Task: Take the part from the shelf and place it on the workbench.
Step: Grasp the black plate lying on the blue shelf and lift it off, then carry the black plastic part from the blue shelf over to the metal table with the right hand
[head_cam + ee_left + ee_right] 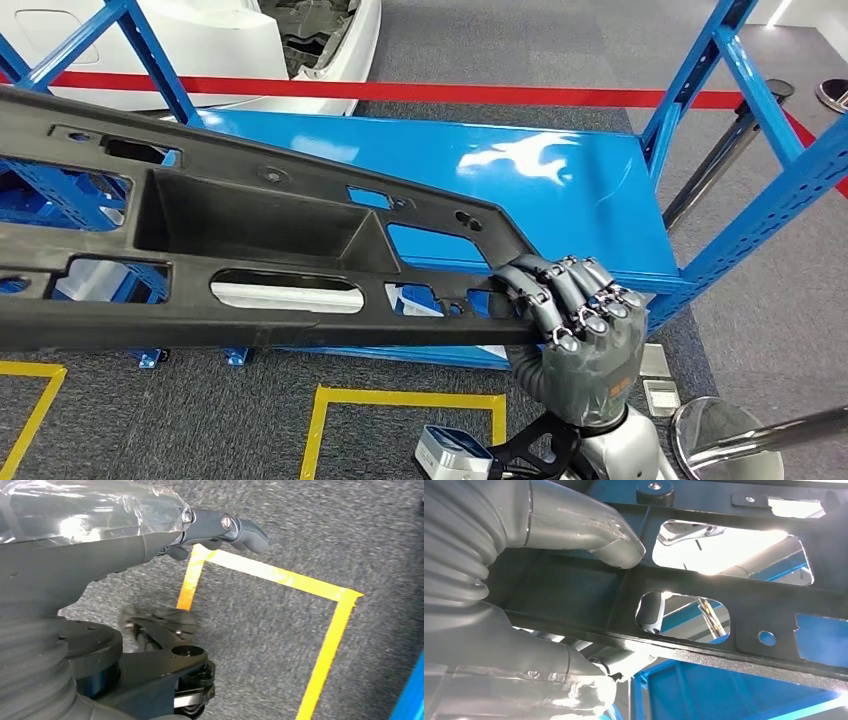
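Lowest in the head view, your right hand [575, 325] curls its fingers over the near rail of the long black plastic panel [250, 240], gripping its end so the part can be lifted level. The panel stretches toward the left edge of the frame, above the blue shelf deck [560, 190]. Your left hand [220, 530] hangs over yellow floor tape [280, 575]; it is open and empty. The workbench isn't visible yet.
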`<action>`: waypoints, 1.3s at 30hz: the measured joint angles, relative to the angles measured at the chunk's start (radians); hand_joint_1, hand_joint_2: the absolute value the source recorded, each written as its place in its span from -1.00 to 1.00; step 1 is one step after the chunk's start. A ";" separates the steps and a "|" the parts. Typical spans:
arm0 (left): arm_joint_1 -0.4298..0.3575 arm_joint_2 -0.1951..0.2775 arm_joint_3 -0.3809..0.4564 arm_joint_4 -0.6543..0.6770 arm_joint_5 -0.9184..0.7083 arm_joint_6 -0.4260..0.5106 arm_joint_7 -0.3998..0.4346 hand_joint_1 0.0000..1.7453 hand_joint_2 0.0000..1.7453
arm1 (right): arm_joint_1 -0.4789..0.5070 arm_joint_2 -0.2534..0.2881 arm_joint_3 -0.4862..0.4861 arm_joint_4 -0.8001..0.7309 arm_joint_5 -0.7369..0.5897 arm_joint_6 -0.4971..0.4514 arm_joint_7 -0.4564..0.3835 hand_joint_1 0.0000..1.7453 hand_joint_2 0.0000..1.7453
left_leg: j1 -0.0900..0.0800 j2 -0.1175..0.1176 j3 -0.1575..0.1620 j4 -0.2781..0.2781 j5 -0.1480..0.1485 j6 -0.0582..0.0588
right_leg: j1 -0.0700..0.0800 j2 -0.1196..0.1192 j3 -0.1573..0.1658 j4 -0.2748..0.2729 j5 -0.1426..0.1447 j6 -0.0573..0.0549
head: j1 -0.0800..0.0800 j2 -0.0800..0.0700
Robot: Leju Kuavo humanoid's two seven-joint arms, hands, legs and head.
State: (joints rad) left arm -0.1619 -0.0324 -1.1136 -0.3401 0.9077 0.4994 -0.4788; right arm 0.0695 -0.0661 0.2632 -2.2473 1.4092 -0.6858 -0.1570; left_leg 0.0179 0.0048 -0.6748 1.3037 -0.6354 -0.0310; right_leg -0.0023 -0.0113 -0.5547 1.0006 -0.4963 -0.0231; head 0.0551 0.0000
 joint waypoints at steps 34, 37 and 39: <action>-0.004 0.000 0.000 0.008 -0.005 0.002 0.002 -1.00 1.00 | -0.013 -0.002 0.000 0.009 0.000 0.004 0.042 1.00 1.00 | 0.001 0.001 0.104 -0.128 0.078 -0.003 | -0.002 -0.002 -0.037 0.035 0.000 0.012 | -0.003 0.000; -0.005 0.000 0.000 0.008 -0.005 0.002 0.000 -1.00 1.00 | -0.016 -0.002 0.000 0.010 0.000 0.003 0.048 1.00 1.00 | -0.002 0.000 0.165 -0.246 0.061 0.006 | 0.001 -0.001 -0.063 0.062 0.009 0.027 | -0.001 0.000; -0.003 0.000 0.000 0.008 -0.004 0.003 -0.001 -1.00 1.00 | -0.018 -0.002 0.000 0.010 0.000 0.003 0.051 1.00 1.00 | -0.002 0.001 0.156 -0.253 0.070 0.021 | -0.001 -0.001 -0.067 0.065 0.016 0.039 | 0.000 0.000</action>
State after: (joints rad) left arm -0.1652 -0.0324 -1.1135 -0.3323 0.9036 0.5020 -0.4793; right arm 0.0512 -0.0685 0.2636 -2.2370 1.4092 -0.6828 -0.1058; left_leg 0.0158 0.0057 -0.5184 1.0508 -0.5653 -0.0098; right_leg -0.0029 -0.0121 -0.6221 1.0660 -0.4806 0.0158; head 0.0549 0.0000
